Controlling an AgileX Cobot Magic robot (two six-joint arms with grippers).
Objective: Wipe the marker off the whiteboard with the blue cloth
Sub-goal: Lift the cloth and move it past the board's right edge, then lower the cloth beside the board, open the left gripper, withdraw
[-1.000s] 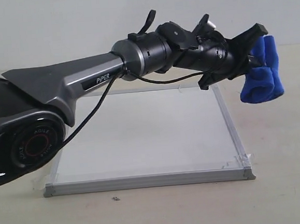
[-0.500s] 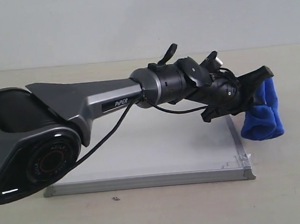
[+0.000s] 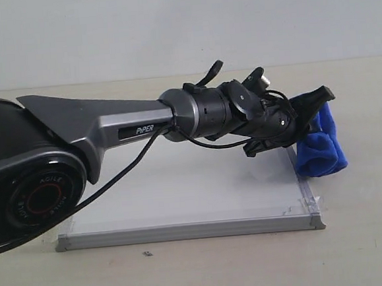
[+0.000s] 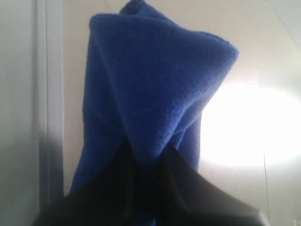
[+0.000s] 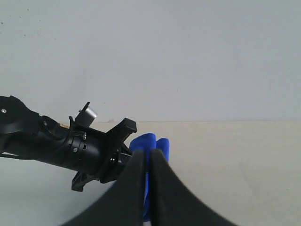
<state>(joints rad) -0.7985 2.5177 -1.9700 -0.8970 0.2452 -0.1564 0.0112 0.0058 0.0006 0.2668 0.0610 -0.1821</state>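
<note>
Now my left arm (image 3: 103, 123) stretches low across the whiteboard (image 3: 181, 190) from left to right, with the wrist dipped slightly. My left gripper (image 3: 314, 121) is clamped tight on the blue cloth (image 3: 321, 152), a soft, fleecy bunch hanging at the board's silver right frame. The board is flat, white and smooth. My right gripper (image 5: 146, 188) has its dark fingers pressed together on nothing.

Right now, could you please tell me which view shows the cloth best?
The exterior view: the whole cloth hangs from the shut left gripper by the board's right edge. The left wrist view shows the cloth close up but cropped. The right wrist view shows only a sliver behind the right gripper.
</note>
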